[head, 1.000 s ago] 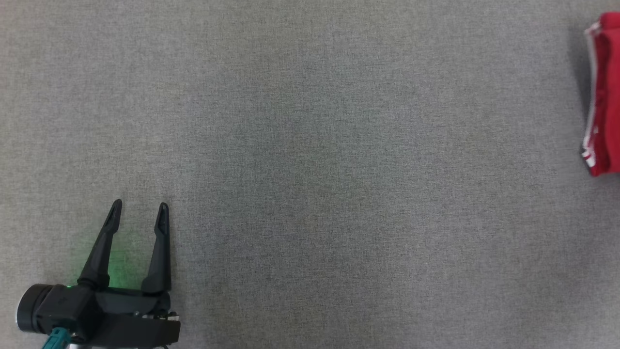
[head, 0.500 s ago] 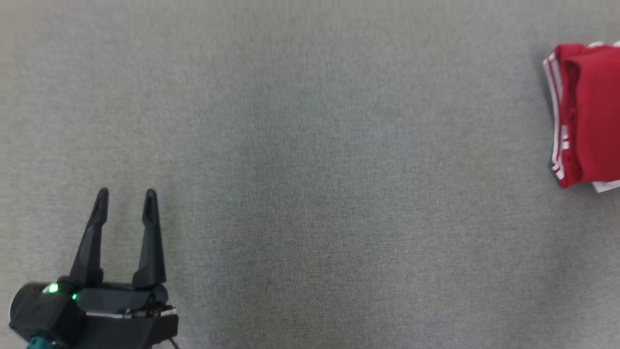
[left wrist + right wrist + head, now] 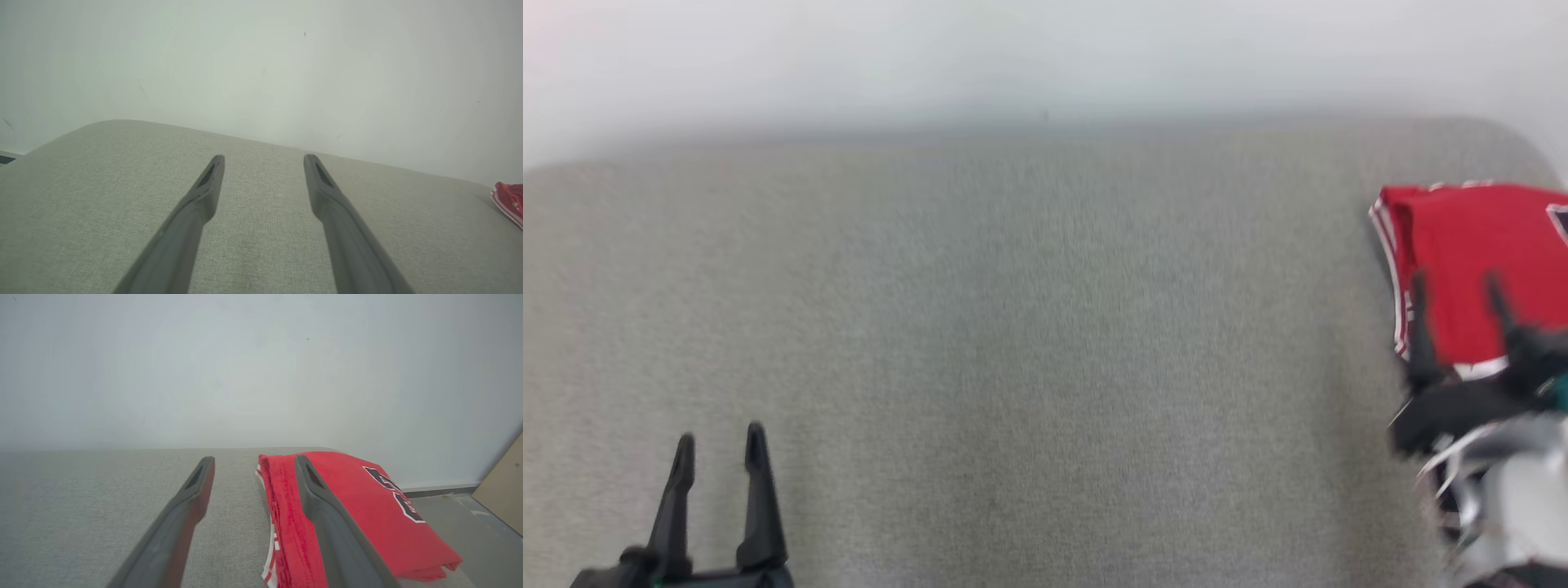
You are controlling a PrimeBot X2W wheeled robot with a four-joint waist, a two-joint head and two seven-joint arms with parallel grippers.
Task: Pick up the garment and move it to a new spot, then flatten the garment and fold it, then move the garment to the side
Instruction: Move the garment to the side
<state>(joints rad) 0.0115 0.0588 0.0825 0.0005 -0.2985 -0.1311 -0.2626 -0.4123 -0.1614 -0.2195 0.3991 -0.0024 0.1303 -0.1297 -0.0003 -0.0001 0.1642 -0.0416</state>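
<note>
A folded red garment (image 3: 1470, 253) with white trim and dark lettering lies at the right end of the grey fabric-covered counter (image 3: 1029, 327), beside a pale wall (image 3: 245, 375). The right gripper (image 3: 1455, 284) hangs at its near edge, fingers spread wide, holding nothing. The left gripper (image 3: 721, 435), equally wide and empty, hovers well apart.

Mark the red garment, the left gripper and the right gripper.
red garment (image 3: 376, 522), right wrist view, flat top face of the folded cloth.
left gripper (image 3: 264, 159), left wrist view, midway between its two fingertips.
right gripper (image 3: 254, 458), right wrist view, midway between its two fingertips.
</note>
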